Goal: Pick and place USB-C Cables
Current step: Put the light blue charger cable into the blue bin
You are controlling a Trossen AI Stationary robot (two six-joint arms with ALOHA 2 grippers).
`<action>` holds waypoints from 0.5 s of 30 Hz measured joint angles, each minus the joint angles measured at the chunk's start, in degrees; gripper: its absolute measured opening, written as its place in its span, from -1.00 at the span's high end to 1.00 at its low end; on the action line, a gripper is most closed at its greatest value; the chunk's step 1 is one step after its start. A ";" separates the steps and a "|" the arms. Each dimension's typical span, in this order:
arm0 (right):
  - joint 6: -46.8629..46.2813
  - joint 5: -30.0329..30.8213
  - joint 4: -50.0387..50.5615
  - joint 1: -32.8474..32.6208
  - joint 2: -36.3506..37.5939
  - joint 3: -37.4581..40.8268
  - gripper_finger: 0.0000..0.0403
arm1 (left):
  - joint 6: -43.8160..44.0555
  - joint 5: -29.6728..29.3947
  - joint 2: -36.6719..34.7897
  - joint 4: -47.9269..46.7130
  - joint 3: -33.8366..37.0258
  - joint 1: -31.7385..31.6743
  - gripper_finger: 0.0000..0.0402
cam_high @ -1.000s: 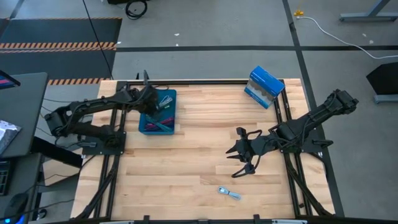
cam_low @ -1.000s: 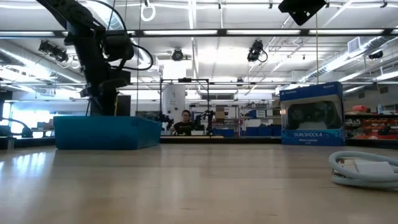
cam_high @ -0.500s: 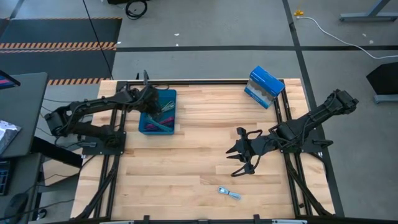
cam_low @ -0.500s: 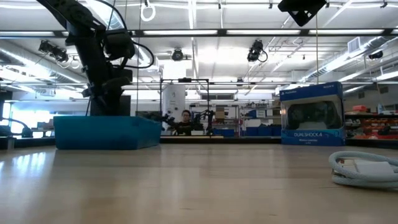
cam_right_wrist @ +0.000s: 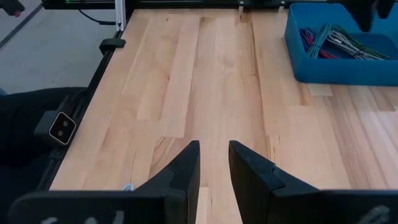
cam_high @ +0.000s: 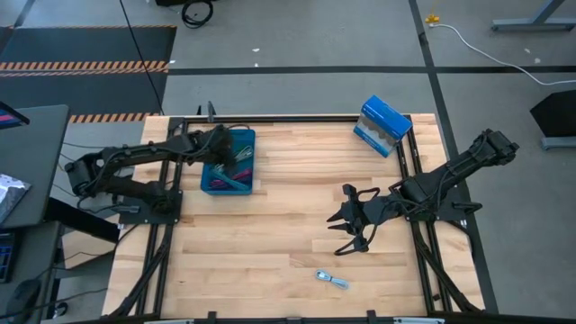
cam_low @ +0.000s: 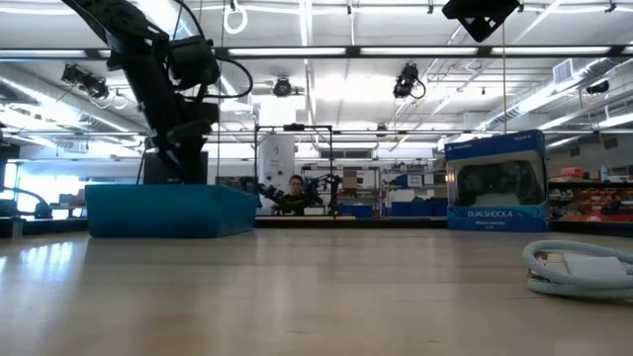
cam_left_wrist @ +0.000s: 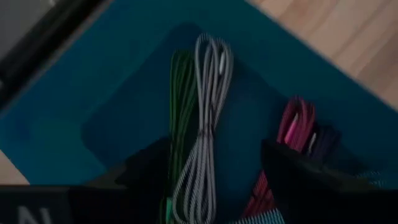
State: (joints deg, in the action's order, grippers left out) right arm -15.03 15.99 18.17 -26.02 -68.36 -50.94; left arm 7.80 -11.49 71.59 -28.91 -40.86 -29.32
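The last loose cable (cam_high: 332, 280), pale blue-silver, lay on the near counter (cam_high: 270, 234) with its long axis running left to right, just nearer than the right pincer (cam_high: 346, 227), which hung empty, fingers spread. The left pincer (cam_high: 227, 153), open and empty, hovered over the tray (cam_high: 209, 186) with the other cables (cam_left_wrist: 205, 124).

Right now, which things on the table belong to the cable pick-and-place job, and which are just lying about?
Part of the job:
- pale blue-silver cable bundle lying loose on the wood
- grey, dark green and magenta cable bundles in the blue rectangular tray
- left gripper over that tray

Lying about:
- blue-and-white box
- right gripper, empty
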 joint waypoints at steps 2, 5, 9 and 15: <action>0.01 0.00 0.02 0.00 0.00 0.00 0.55 | -1.13 -0.31 0.02 0.93 -0.78 0.30 -0.29; -0.33 -0.02 0.52 0.00 0.00 0.00 0.55 | -2.24 -0.30 0.02 1.47 -3.12 1.34 -0.29; -2.82 -1.72 2.81 0.01 0.00 0.00 0.55 | -3.84 1.82 0.02 1.81 -6.92 4.61 -0.29; -13.47 -8.51 10.33 -0.01 -0.80 -0.02 0.55 | -4.65 3.21 0.02 6.58 -10.78 13.10 -0.29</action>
State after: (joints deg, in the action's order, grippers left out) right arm -28.50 7.48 28.50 -26.03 -69.16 -50.96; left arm 3.16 -8.28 71.61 -22.33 -51.64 -16.22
